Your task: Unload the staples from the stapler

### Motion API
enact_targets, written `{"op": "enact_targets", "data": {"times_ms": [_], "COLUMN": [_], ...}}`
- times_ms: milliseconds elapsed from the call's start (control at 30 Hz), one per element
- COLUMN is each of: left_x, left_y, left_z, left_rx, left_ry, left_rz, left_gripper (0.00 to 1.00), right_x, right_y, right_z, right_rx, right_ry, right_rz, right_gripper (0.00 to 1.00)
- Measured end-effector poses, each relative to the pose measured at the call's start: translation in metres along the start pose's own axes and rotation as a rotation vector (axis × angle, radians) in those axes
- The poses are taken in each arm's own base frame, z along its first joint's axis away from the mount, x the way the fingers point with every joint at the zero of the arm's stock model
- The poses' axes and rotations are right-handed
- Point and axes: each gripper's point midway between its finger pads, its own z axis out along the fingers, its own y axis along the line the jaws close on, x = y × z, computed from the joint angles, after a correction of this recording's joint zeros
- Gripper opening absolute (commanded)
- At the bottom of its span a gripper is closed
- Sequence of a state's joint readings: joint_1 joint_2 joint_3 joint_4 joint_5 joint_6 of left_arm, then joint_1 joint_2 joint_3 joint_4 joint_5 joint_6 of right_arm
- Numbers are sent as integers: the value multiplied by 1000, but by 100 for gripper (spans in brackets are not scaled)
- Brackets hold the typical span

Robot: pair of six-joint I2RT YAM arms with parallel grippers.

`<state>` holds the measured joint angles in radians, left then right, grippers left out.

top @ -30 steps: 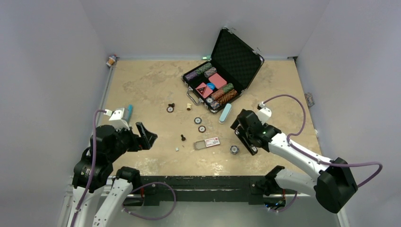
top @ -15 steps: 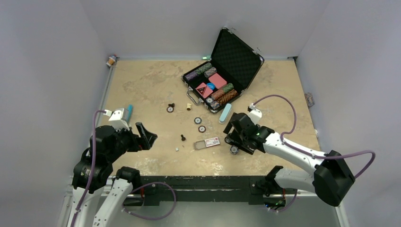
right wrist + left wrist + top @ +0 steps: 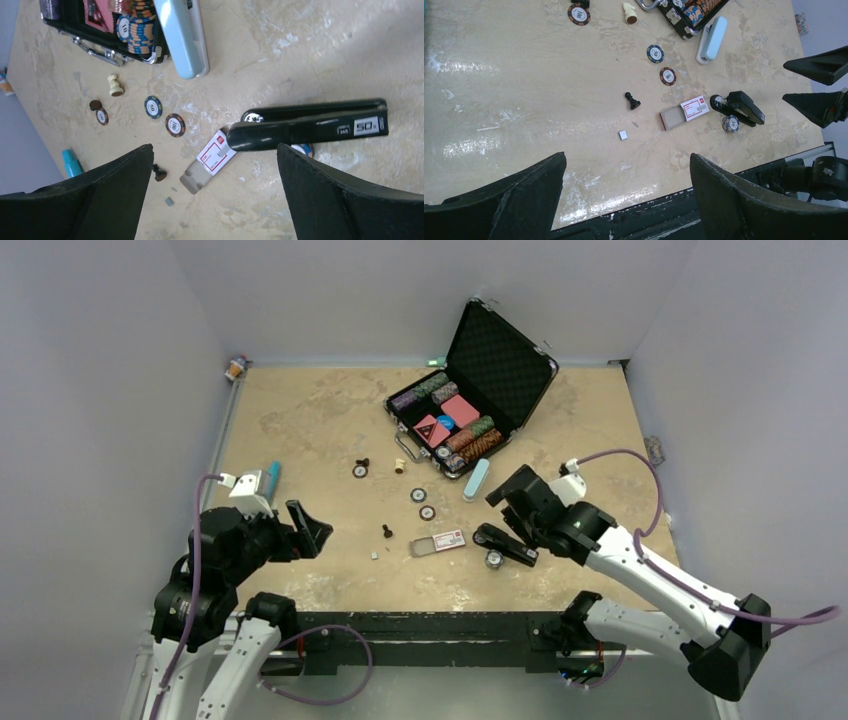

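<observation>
Fingers (image 3: 340,200) spread wide on both sides, nothing held! Left gripper (image 3: 627,156) hovers at the near edge, right gripper (image 3: 214,147) near the stapler (image 3: 310,127), which lies flat just beside a staple box (image 3: 210,160) and a poker chip (image 3: 730,123). The staples (image 3: 623,134), tiny, sit farther left.

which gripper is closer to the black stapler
Right. The right gripper is open close by the stapler, not touching it. The left gripper is far off to the stapler's left, also open.
</observation>
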<state>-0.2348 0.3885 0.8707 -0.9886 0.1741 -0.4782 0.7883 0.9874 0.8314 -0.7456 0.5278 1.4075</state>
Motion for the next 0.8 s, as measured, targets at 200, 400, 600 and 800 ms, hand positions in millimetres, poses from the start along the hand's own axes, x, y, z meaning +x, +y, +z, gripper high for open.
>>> {"op": "enact_targets", "data": {"times_ms": [200,400,600,800], "left_x": [0,0,1,1], "left_y": [-1,-3,-4,-5], "left_z": [-1,-2,-3,-4], "left_rx": [7,16,23,30], "left_ry": [-1,-5,-4,-7], "left_rz": [1,2,3,4], "left_gripper": [96,96,96,96], "right_x": [19,37,52,61], "right_y": [-26,-51,-61,-71], "right_z": [-2,-4,4,21], "right_rx": [92,108,169,210], "right_ry": [81,151,187,185], "right_rz": [176,389,514,572], "right_gripper": [96,96,95,90]}}
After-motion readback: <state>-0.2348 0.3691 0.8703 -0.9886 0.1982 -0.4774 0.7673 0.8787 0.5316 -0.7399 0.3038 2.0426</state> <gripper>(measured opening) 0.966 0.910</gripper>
